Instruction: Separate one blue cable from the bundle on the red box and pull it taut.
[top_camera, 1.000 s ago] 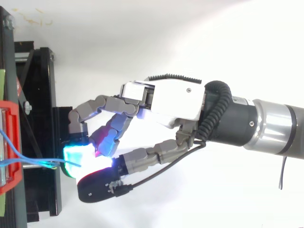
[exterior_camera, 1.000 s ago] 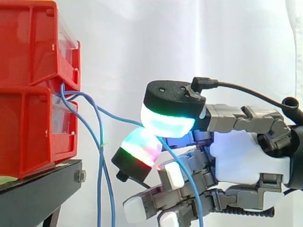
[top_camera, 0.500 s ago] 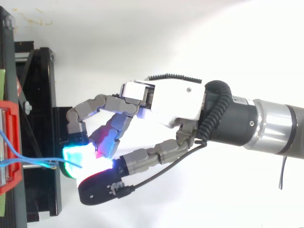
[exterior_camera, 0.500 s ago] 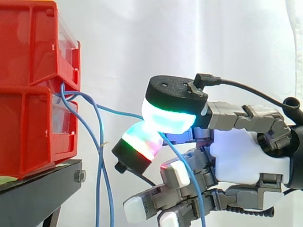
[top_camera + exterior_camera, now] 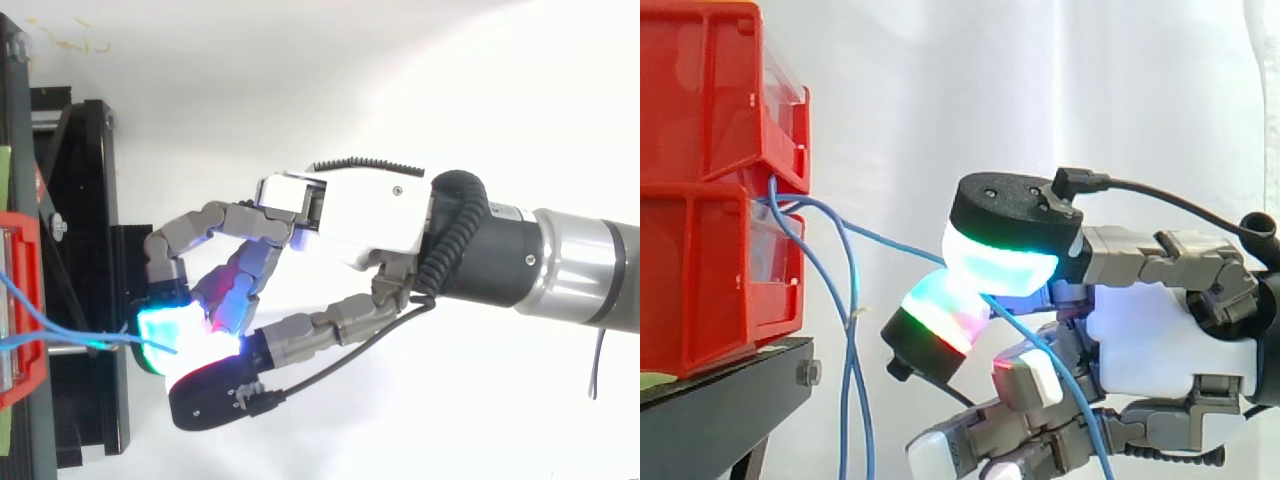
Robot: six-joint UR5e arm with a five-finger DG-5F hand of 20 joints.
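Blue cable (image 5: 890, 243) runs from the red bins (image 5: 700, 250) at left to mid-frame, robot hand (image 5: 1160, 340) pinching it tight between its glowing pads (image 5: 995, 265).

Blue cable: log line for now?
hand: shut on thin blue cable | cable: runs nearly straight to stacked red plastic bins | other blue cables: hang slack

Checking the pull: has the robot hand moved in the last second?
Yes, slightly: in the side view the hand pinching the thin blue cable has shifted right, away from the red plastic bins.
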